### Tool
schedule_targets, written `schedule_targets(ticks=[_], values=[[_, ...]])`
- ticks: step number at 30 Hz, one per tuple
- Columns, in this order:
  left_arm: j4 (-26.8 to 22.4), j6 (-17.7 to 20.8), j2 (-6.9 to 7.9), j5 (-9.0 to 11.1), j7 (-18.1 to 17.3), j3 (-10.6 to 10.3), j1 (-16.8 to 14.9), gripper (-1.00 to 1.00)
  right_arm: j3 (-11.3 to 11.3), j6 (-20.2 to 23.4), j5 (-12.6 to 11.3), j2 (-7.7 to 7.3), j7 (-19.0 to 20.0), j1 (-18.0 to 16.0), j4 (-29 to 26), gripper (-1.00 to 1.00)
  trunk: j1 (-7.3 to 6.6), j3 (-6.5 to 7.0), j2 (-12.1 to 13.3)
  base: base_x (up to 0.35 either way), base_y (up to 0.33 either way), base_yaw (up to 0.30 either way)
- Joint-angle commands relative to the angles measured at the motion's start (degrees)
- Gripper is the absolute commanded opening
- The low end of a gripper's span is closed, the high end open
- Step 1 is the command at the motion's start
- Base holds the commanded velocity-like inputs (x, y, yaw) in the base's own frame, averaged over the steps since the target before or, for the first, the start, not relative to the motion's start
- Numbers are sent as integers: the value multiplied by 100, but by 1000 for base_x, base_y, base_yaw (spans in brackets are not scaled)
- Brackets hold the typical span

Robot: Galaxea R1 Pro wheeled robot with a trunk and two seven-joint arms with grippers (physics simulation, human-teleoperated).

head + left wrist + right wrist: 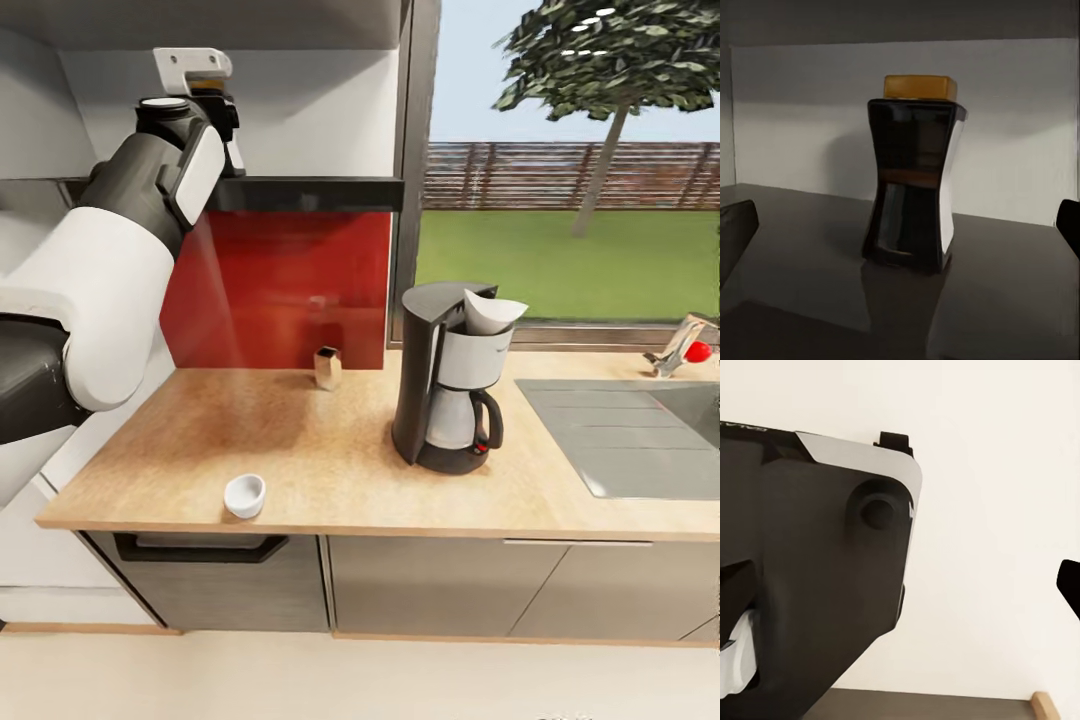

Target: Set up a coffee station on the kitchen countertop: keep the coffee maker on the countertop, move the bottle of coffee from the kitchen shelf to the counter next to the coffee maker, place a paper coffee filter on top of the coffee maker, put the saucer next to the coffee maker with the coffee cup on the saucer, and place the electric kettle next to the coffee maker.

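In the left wrist view the bottle of coffee (911,187), black with a gold cap, stands upright on the dark kitchen shelf (810,255). My left gripper (902,229) is open, its fingertips well apart on either side of the bottle and not touching it. In the head view my left arm (150,190) reaches up to the kitchen shelf (310,192). The coffee maker (450,395) stands on the countertop (330,450) with the paper coffee filter (492,312) on top. The coffee cup (245,495) sits near the counter's front edge. My right gripper (902,585) is open and holds nothing. The saucer and the electric kettle are out of view.
A small metallic container (327,367) stands by the red backsplash (290,290). To the coffee maker's right lie a grey sink (620,435) and a faucet (680,345). A window frame (415,170) rises behind the machine. The right wrist view faces my own dark body (810,585) and a white wall.
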Motion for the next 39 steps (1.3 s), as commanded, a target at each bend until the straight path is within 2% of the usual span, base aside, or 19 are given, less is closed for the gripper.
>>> schedule_targets(ticks=[1,10,16,39], values=[[-6,32,7,36,42,-44,-5,100,41,40,-15,-1,0,2,-13,100,3,-12,-11,6,0,-152],[-8,35,13,39,41,-46,-6,100,41,42,-19,10,12,17,-15,100,3,-12,-11,2,129,-192],[-9,28,13,36,41,-52,-5,100,49,43,-18,66,50,18,-15,100,3,-12,-11,0,45,-19],[-9,28,31,36,-47,-64,-5,100,44,34,-15,60,45,18,-13,100,3,-12,-11,60,27,0]])
